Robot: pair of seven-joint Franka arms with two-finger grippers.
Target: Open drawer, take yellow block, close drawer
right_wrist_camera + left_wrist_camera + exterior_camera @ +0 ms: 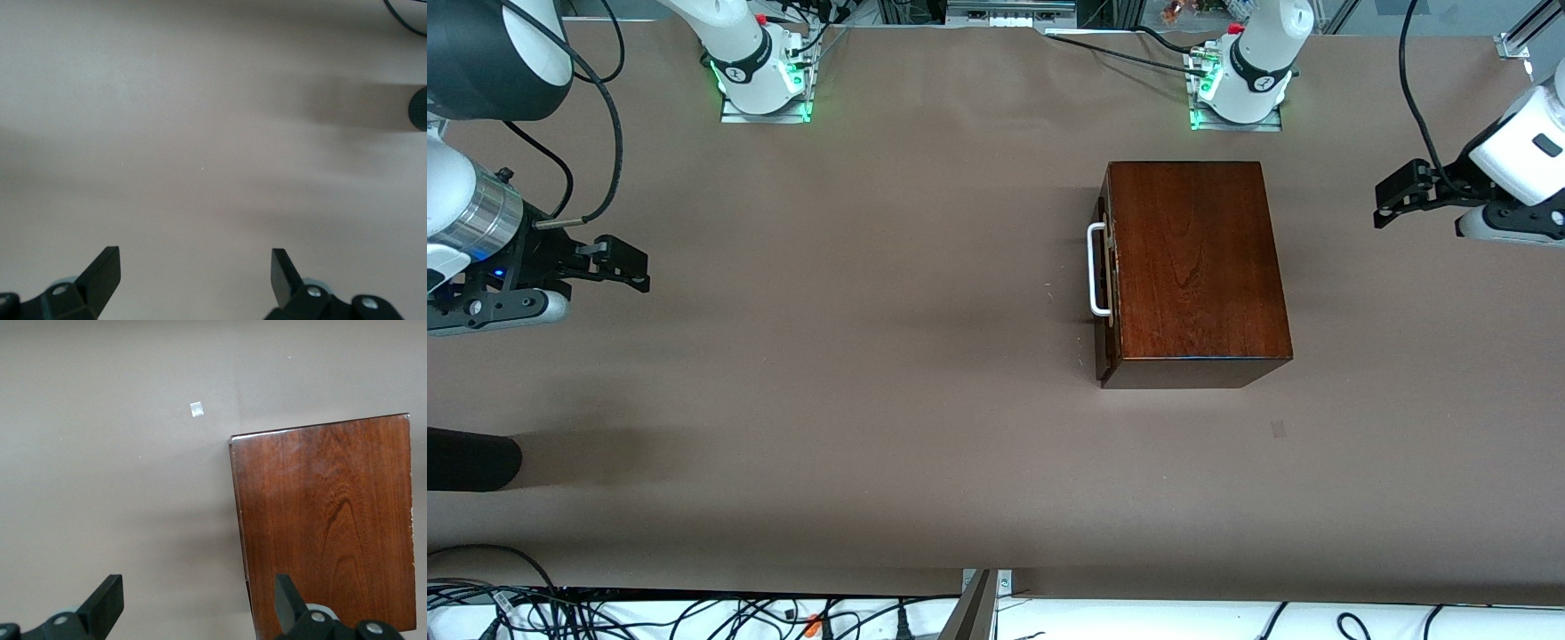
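The dark reddish-brown wooden box (pixel 1196 258) stands on the table toward the left arm's end. Its drawer (pixel 1106 342) is shut, its white bar handle (pixel 1096 271) facing the right arm's end. The yellow block is hidden. My left gripper (pixel 1383 203) hovers open and empty beside the box's back end. In the left wrist view the box top (pixel 327 520) lies under one finger, with only table under the other. My right gripper (pixel 636 267) hangs open and empty at the right arm's end, over bare table (pixel 200 133) in its wrist view (pixel 195 277).
A small patch of tape (pixel 1279 429) (pixel 197 409) lies on the brown table, nearer the front camera than the box. A black rounded object (pixel 471 458) (pixel 419 107) juts in at the right arm's end. Cables (pixel 694 613) run along the front edge.
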